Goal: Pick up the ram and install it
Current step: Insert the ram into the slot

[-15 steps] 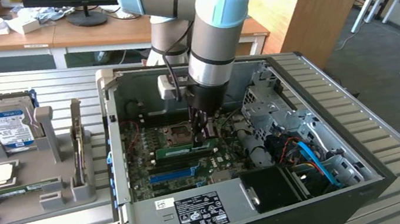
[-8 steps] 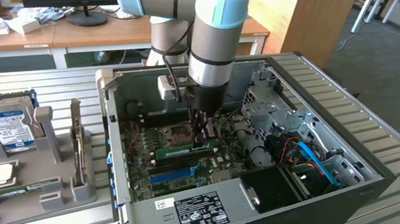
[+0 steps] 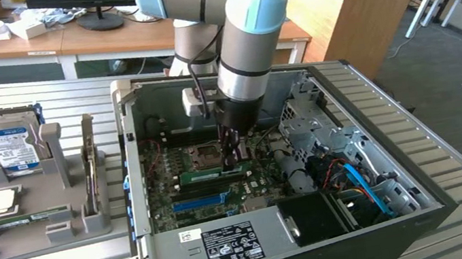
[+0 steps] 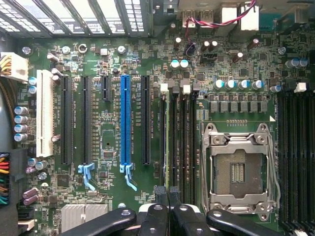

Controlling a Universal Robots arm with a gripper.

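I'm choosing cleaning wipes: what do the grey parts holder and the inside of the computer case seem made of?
Grey parts holder: probably plastic with a matte finish. It is a uniform dull grey with blocky moulded shapes and no glints.
Computer case inside: likely bare sheet metal with a satin silver-grey finish. Punched holes and folded edges show.

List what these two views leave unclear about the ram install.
Exterior view: the black gripper covers part of the long green ram stick; gripped or seated, cannot tell.
Wrist view: the shut gripper hides the end of the black memory slots beneath it.
Wrist view: the far bank of black slots, beyond the silver processor socket, is cut by the picture's edge.
Exterior view: print on the black-and-white sticker is too small.
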